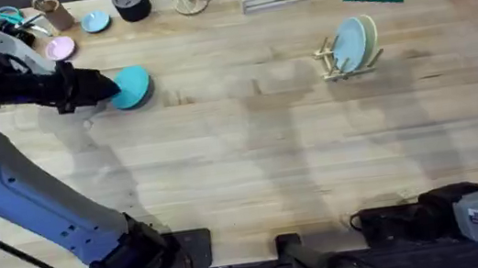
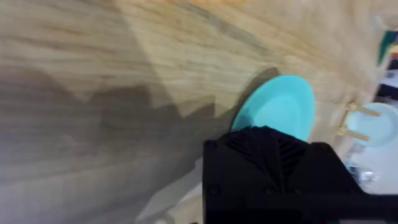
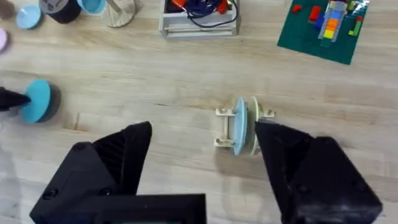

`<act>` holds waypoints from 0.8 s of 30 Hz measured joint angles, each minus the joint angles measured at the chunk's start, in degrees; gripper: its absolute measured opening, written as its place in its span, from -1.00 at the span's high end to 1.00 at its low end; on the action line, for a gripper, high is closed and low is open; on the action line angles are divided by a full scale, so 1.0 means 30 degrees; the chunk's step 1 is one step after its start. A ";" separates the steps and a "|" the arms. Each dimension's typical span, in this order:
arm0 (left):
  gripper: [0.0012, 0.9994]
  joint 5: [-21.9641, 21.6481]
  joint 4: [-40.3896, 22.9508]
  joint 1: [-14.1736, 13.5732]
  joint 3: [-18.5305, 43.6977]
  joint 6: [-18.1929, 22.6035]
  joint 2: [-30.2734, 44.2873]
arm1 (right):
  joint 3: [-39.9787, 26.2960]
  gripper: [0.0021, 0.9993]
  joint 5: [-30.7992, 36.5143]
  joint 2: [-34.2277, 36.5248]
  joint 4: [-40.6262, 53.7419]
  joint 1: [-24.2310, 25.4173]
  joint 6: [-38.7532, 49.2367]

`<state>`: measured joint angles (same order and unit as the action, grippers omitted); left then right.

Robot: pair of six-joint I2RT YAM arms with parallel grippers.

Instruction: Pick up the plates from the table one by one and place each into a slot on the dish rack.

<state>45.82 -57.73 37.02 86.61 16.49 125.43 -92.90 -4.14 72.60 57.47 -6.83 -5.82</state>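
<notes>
The left gripper (image 1: 109,88) is reaching across the far left of the light wood table (image 1: 253,169) and is clamping the near edge of a turquoise plate (image 1: 132,86), which is lying close to the tabletop; whether it is touching the wood cannot be told. In the left wrist view the same plate (image 2: 277,109) is projecting beyond the black fingers. Well to the right, the small wooden dish rack (image 1: 346,57) is standing with a pale blue plate (image 1: 349,43) and a cream plate (image 1: 368,35) upright in its slots. The right gripper (image 3: 205,155) is resting near its base, fingers spread wide, holding nothing.
</notes>
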 joint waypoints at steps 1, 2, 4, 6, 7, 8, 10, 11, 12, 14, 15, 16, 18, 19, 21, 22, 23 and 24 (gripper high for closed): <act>0.92 0.0339 0.0041 0.0036 0.0014 -0.0015 0.0125 | 0.0000 -0.99 0.0000 0.0004 0.0000 0.0000 0.0000; 0.92 0.0585 0.0060 0.0055 0.0022 -0.0027 0.0221 | 0.0000 -0.99 0.0000 0.0002 0.0000 0.0000 -0.0007; 0.92 0.0952 0.0125 0.0079 0.0022 -0.0073 0.0357 | 0.0000 -0.99 0.0000 0.0000 0.0000 0.0000 -0.0017; 0.92 0.1136 0.0167 0.0087 0.0022 -0.0080 0.0427 | 0.0000 -0.99 0.0000 0.0000 0.0000 0.0000 -0.0094; 0.92 0.1169 0.0174 0.0087 0.0022 -0.0080 0.0442 | 0.0000 -0.99 0.0000 0.0000 0.0000 0.0000 -0.0159; 0.92 0.1181 0.0181 0.0087 0.0022 -0.0080 0.0442 | 0.0000 -0.99 0.0000 0.0003 0.0000 0.0000 -0.0220; 0.92 0.1188 0.0181 0.0087 0.0022 -0.0080 0.0442 | 0.0000 -0.99 0.0000 0.0000 0.0000 0.0000 -0.0361; 0.92 0.1188 0.0181 0.0087 0.0022 -0.0080 0.0442 | 0.0000 -0.99 0.0000 0.0000 0.0000 0.0000 -0.0415; 0.92 0.1188 0.0175 0.0087 0.0022 -0.0080 0.0442 | 0.0000 -0.99 0.0000 0.0001 0.0000 0.0000 -0.0450; 0.92 0.1188 0.0178 0.0087 0.0022 -0.0080 0.0442 | 0.0000 -0.99 0.0000 0.0000 0.0000 0.0000 -0.0499; 0.92 0.1188 0.0176 0.0087 0.0022 -0.0080 0.0442 | 0.0000 -0.99 0.0000 0.0000 0.0000 0.0000 -0.0568; 0.92 0.1188 0.0174 0.0087 0.0022 -0.0080 0.0442 | 0.0000 -0.99 -0.0087 0.0000 0.0000 0.0000 -0.0916; 0.92 0.1188 0.0174 0.0087 0.0022 -0.0080 0.0442 | 0.0000 -0.99 -0.0427 0.0000 0.0000 0.0000 -0.1073; 0.92 0.1188 0.0174 0.0087 0.0022 -0.0080 0.0442 | 0.0000 -0.99 -0.0643 0.0000 0.0000 0.0000 -0.1141; 0.92 0.1188 0.0160 0.0087 0.0022 -0.0080 0.0442 | 0.0000 -0.99 -0.1084 0.0000 0.0041 0.0000 -0.1217; 0.92 0.1188 0.0160 0.0087 0.0022 -0.0080 0.0442 | 0.0000 -0.99 -0.1253 0.0000 0.0117 0.0000 -0.1228; 0.92 0.1188 0.0152 0.0087 0.0022 -0.0079 0.0442 | 0.0000 -0.99 -0.1385 0.0000 0.0204 0.0000 -0.1282; 0.92 0.1188 0.0152 0.0087 0.0022 -0.0079 0.0442 | 0.0000 -0.99 -0.1511 0.0000 0.0311 0.0000 -0.1310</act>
<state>49.39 -57.28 37.28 86.67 16.25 126.76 -92.90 -8.67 72.60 58.41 -6.83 -9.75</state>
